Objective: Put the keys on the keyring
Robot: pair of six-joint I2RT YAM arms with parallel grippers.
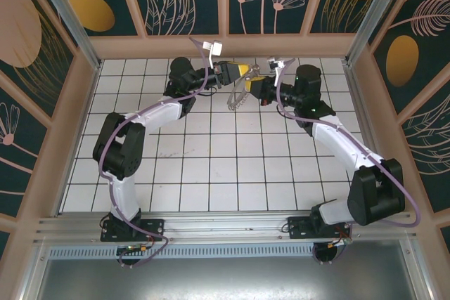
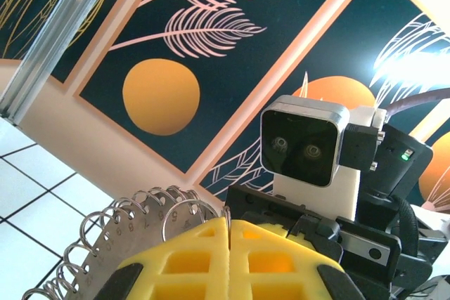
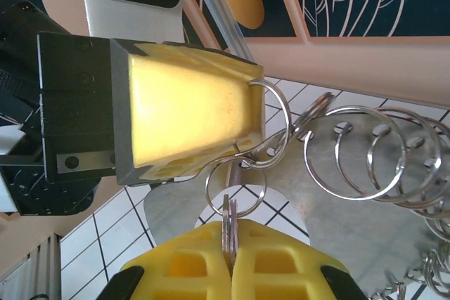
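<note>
Right wrist view gives the best look: the right jaws are clamped tight on a thin flat sliver of metal seen edge-on, which I take to be the key (image 3: 228, 217), poking up just above their yellow pads. Right over it sits a small split ring (image 3: 208, 189). A bit further up, the left jaws are pinched shut on the wire of a bigger ring, the keyring (image 3: 287, 121), right at their tip. Off to one side of both hangs a bunch of other rings on a metal plate (image 3: 358, 230). Left wrist view shows that plate (image 2: 105, 261) just beside the left jaws, with tiny digits stamped on it. Top external has the dangling metal (image 1: 236, 100) just below where the 2 sets of jaws meet, apparently lifted off the counter (image 1: 211, 173). Handling-wise, the key looks tiny, light, stiff and slick, so it'll want to twist; hold it by the head, flat faces against the pads. The ring is springy wire, so grip it away from the split. Can't tell whether the small ring already passes through the key.
</note>
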